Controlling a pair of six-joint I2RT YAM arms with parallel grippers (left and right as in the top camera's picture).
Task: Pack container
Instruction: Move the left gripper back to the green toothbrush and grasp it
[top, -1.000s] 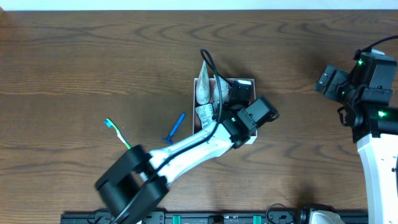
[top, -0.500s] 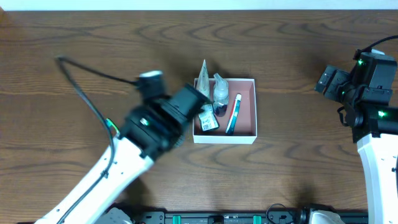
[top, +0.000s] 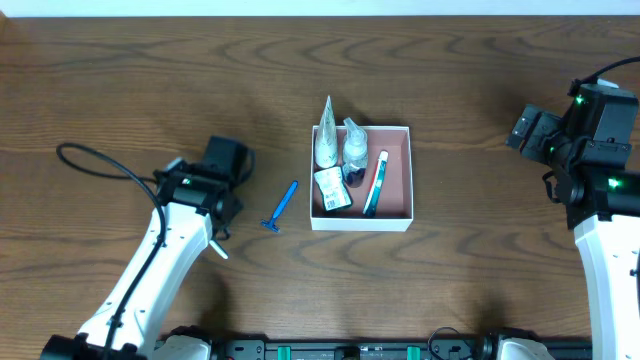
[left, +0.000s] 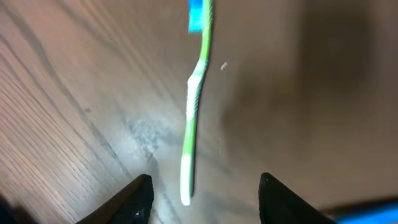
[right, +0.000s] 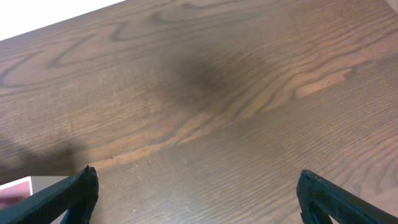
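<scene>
The container (top: 404, 178) sits mid-table, white-walled with a pinkish-brown inside. It holds a white tube (top: 326, 142), a small clear bottle (top: 352, 150), a sachet (top: 333, 189) and a white, red and teal toothpaste tube. My left gripper (top: 215, 222) is open, low over a green toothbrush (left: 195, 93) lying on the table left of the container. Its handle end lies between my fingers (left: 202, 202) and its blue head points away. A blue razor (top: 281, 206) lies between that gripper and the container. My right gripper (top: 530, 130) is open and empty at the far right.
The right wrist view shows bare wood between the open fingers (right: 199, 205) and a corner of the container (right: 15, 188) at the lower left. The table's far edge runs along the top.
My left arm has swung from over the container to the left, and now hovers over the green toothbrush. A white, red and teal toothpaste tube now lies uncovered in the container. The right arm has not moved.
</scene>
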